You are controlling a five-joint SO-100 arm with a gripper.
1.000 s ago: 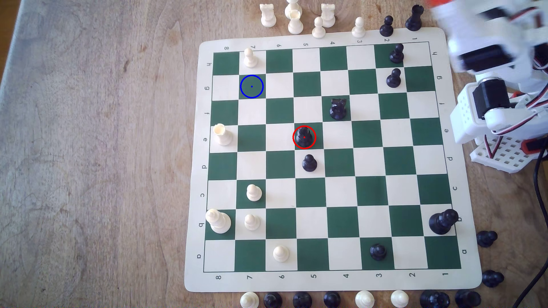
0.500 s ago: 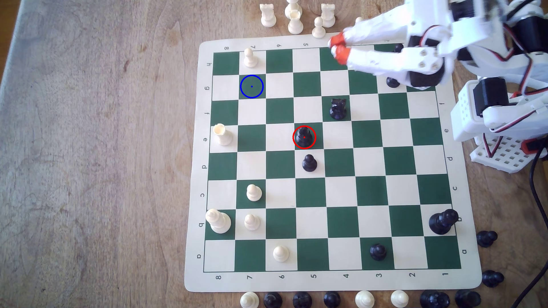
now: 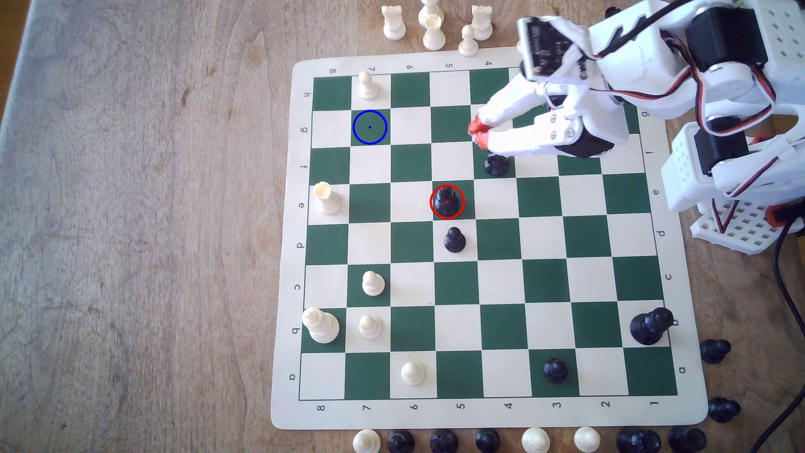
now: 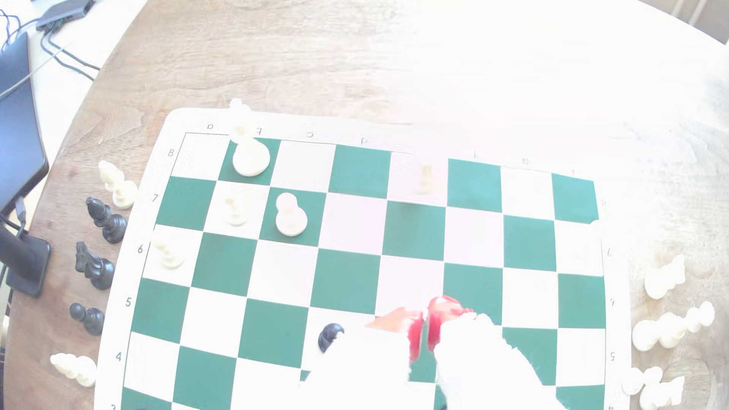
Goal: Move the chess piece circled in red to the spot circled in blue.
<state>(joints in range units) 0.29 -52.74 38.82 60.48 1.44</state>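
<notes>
- Pincer [image 3: 478, 133] swung in from the far right over the board; red tips pressed together, empty.
- Chess piece [image 3: 447, 202] untouched; spot [image 3: 370, 127] unoccupied; grasp pending.

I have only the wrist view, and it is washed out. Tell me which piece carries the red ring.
Observer: In the exterior view the red ring sits on the glossy black bishop-like piece, upright on the green square at row e, column 5.
Operator: Now place the gripper against it.
Observer: The red-tipped white gripper is above it and toward the exterior view's right. Its tips are together, and it overlaps the black horse-head knight in that picture.
Operator: Locate the blue ring.
Observer: It marks the dark green square at g7, which is bare. A white pawn stands on the neighbouring h7.
</notes>
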